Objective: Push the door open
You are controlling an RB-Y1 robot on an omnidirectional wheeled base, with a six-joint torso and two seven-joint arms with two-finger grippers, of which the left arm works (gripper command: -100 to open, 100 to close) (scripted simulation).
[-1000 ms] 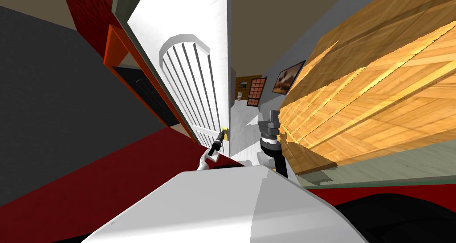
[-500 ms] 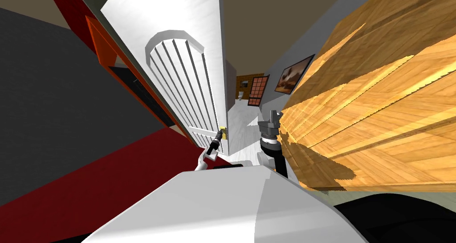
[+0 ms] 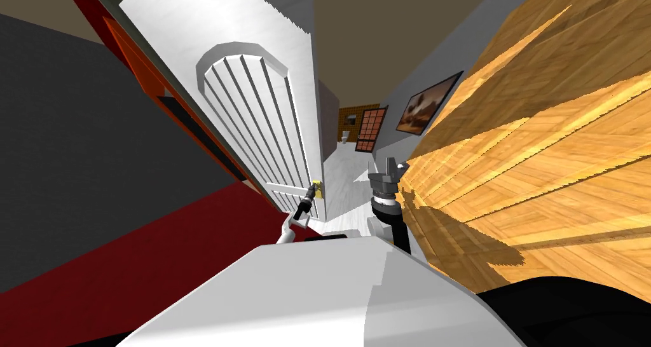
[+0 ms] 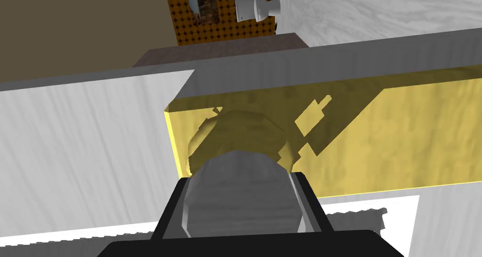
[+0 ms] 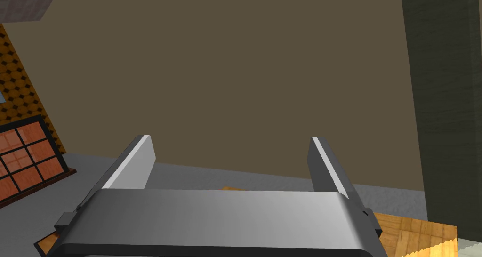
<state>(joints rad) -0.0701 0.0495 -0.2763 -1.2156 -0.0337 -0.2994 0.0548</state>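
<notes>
The white door [image 3: 254, 108] with an arched, ribbed panel stands ajar, its free edge toward the hallway. My left gripper [image 3: 313, 187] is at that edge, shut on the grey round door knob [image 4: 242, 207], which sits on a yellow plate [image 4: 376, 141]. In the left wrist view the left gripper [image 4: 241, 176] has its dark fingers pressing both sides of the knob. My right gripper [image 3: 389, 166] is held up beside the door gap, to the right. Seen from the right wrist, the right gripper [image 5: 230, 155] is open with nothing between its fingers.
A large wood-grained surface [image 3: 540, 140] crowds the right side close to my right arm. Beyond the gap runs a pale hallway floor [image 3: 343, 171], with a framed picture [image 3: 426, 108], a red-paned window [image 3: 372, 128] and a toilet [image 3: 344, 135] at its end. A dark grey wall [image 3: 76, 140] lies left.
The door has swung further away to the left, and the gap beside it is wider. I have moved forward; the wood surface looms larger. My left gripper stays on the knob.
</notes>
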